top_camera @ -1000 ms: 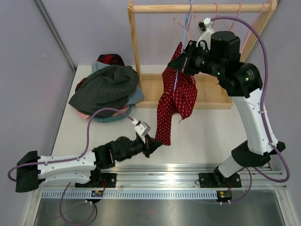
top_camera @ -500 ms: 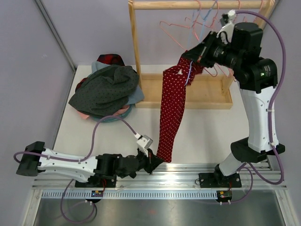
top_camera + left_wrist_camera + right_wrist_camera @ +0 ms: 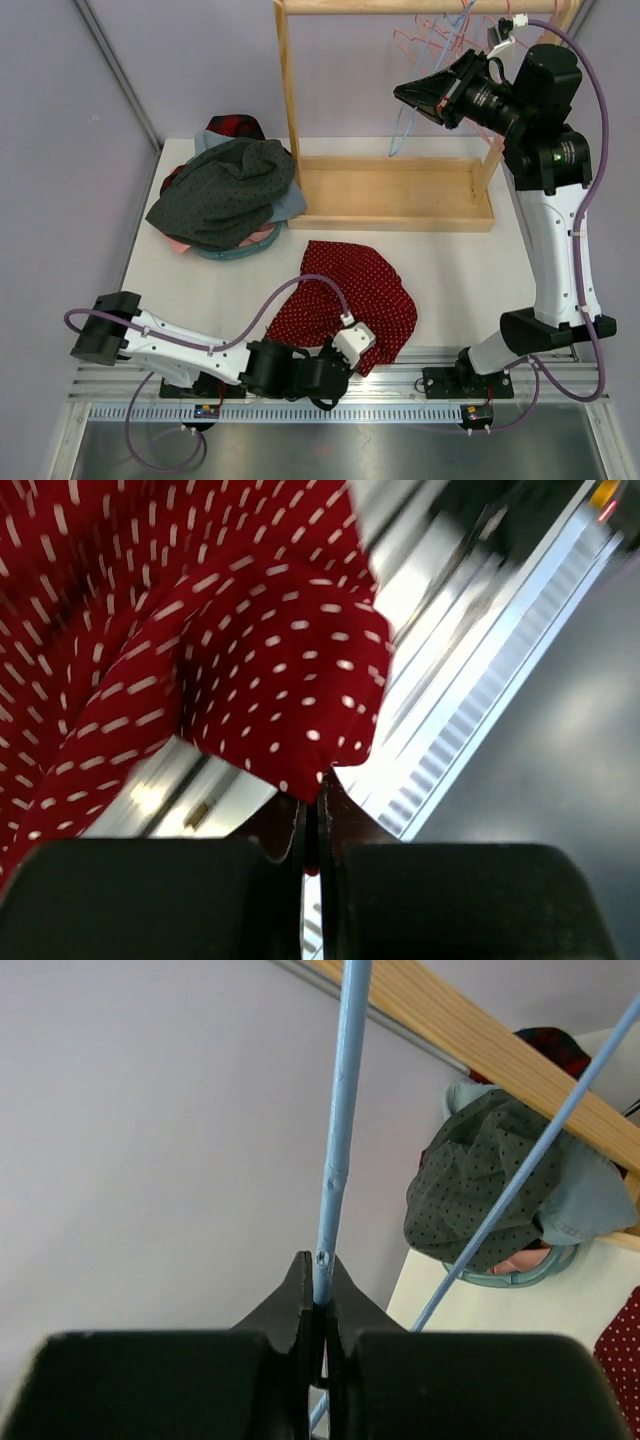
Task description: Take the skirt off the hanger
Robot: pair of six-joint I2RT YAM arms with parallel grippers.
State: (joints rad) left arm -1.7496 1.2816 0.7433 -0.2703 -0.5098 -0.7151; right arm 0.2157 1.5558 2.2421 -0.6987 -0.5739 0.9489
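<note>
The skirt, red with white dots, lies crumpled on the table in front of the rack, off the hanger. My left gripper is low at the table's near edge, shut on the skirt's hem; in the left wrist view the hem runs into the closed jaws. The blue wire hanger is bare and hangs high by the rack's right side. My right gripper is shut on it; the right wrist view shows the blue wire pinched between the fingertips.
A wooden rack stands at the back, with pink hangers on its top bar. A heap of clothes in a round basin sits at the back left. A metal rail runs along the near edge.
The skirt has slid off the hanger and dropped onto the table as my left gripper pulled its hem down and toward the near edge. My right gripper lifted the bare hanger up and right.
</note>
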